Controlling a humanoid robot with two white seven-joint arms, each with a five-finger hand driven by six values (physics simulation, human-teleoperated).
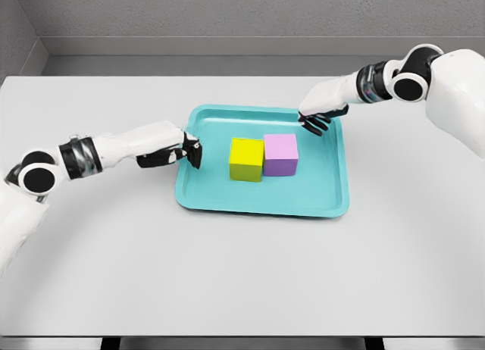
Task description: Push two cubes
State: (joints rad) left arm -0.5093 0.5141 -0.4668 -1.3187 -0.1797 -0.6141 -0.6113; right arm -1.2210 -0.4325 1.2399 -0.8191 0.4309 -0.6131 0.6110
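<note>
Two cubes sit side by side in the middle of the teal tray (333, 202), their inner faces touching: the yellow cube (246, 159) toward the tray's left half, the pink cube (280, 154) toward its right; the tray itself lies on the grey surface (242, 274). We see the left robot hand (186, 149) at the tray's left rim, its dark fingers curled and holding nothing, apart from the yellow cube with bare tray floor between them; the right robot hand (322, 117) hovers over the tray's far right corner, fingers bent downward and likewise empty, near the pink cube but not touching it. We judge both cubes to be rigid, light blocks with flat, smooth faces; they should slide readily on the tray's slick floor and neither dent nor break. For a push we would not grip at all; we would press flat against the outer side face of each cube, low and near its centre, so that it slides rather than tips or spins. Since the cubes are already pressed together, a push on one is likely to carry the other along; an off-centre contact could fan them apart; the tray's raised rim should stop them, though a hard shove might shift the tray itself.
</note>
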